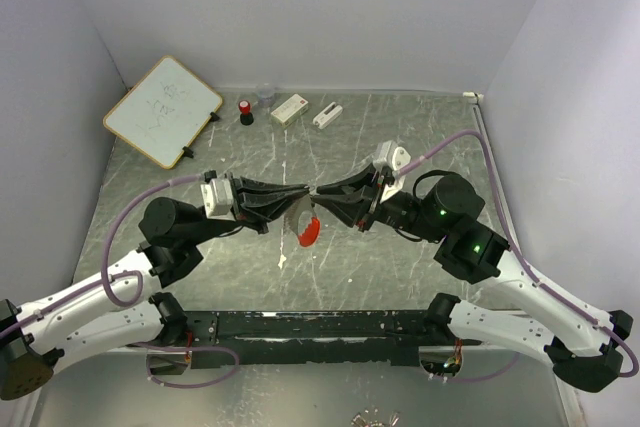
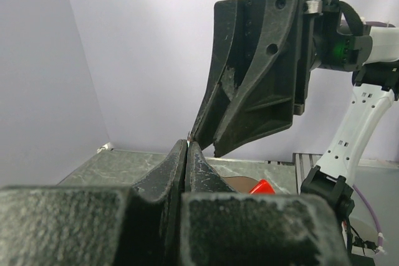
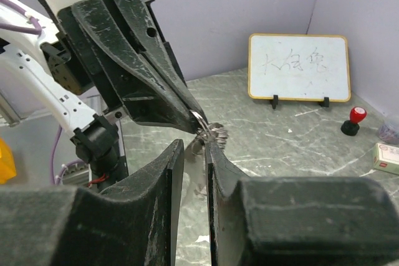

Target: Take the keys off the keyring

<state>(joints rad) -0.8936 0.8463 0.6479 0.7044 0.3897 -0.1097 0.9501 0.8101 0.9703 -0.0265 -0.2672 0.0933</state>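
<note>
Two black robot claws met tip to tip above the middle of a grey marbled table (image 1: 420, 127). The left claw (image 1: 303, 190) had its fingers pressed together, pinching the silvery metal loop of the keyring (image 1: 310, 232). The right claw (image 1: 320, 193) had its fingers almost together, with thin silvery metal caught in the narrow slit between them. The keyring's red clip hung just below the meeting tips, off the table. A small whiteboard (image 1: 162, 109) stood at the far left.
</note>
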